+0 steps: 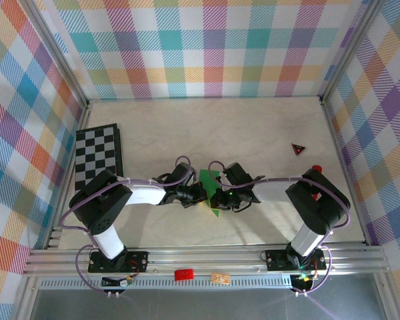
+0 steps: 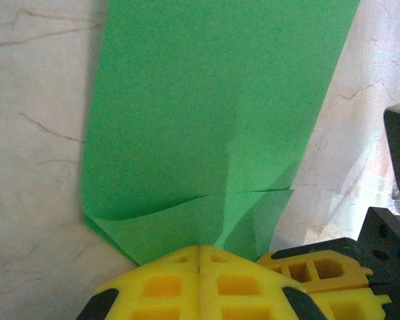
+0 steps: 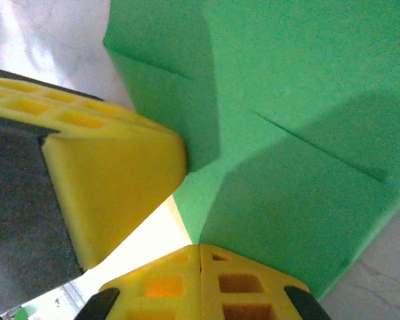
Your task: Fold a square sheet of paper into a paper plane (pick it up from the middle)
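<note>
View from above: two robot arms reach inward and meet over the near middle of a pale table (image 1: 253, 127), inside walls of pastel check. Between them lies green paper (image 1: 209, 181), partly folded, one point aimed at the near table edge. The left gripper (image 1: 199, 195) and right gripper (image 1: 218, 199) sit just beside each other at the paper

Left wrist view: the left gripper (image 2: 199, 263) has its yellow jaws pressed fully together, tips meeting the paper's (image 2: 207, 120) near edge, where a flap curls and creases show. Whether paper is pinched between them cannot be told

Right wrist view: the right gripper (image 3: 200, 263) is likewise closed tight, tips at a corner of the creased paper (image 3: 293, 100)

A chessboard (image 1: 99, 155) lies at the left wall. A small red-and-black triangle (image 1: 298, 149) and a red cylinder (image 1: 315, 169) sit far right, well apart from the paper
</note>
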{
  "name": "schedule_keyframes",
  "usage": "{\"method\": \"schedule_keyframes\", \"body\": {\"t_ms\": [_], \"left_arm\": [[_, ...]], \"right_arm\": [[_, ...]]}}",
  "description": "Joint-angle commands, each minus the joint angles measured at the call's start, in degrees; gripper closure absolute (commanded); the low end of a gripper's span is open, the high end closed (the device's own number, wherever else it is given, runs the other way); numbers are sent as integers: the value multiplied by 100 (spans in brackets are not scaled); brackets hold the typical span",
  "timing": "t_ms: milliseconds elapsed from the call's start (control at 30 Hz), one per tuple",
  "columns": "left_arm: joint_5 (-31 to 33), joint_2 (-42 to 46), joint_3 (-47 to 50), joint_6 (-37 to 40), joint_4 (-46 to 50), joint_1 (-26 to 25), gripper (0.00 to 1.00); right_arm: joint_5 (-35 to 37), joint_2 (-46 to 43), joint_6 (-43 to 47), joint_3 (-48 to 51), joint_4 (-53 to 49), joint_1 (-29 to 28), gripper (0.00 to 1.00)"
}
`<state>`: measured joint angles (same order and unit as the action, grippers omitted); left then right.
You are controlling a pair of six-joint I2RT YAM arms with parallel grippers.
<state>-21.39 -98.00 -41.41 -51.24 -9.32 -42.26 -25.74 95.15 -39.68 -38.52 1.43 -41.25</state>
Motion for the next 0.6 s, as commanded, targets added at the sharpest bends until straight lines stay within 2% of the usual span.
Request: {"method": "schedule_keyframes", "body": {"t_ms": [0,267,467,567], "left_arm": [[246,-100,-29,130,450,-19,100],[55,395,-53,123,85,-84,99],[-127,62,133,-168,-513,-186,100],[86,-98,82,-95,-160,-156,100]], "right_arm": [[214,73,-75,348,-123,-39,94],[313,55,-84,410,-143,-41,95],[365,42,-107,431,-143,-41,96],[394,25,-101,470,-146,-41,96]]}}
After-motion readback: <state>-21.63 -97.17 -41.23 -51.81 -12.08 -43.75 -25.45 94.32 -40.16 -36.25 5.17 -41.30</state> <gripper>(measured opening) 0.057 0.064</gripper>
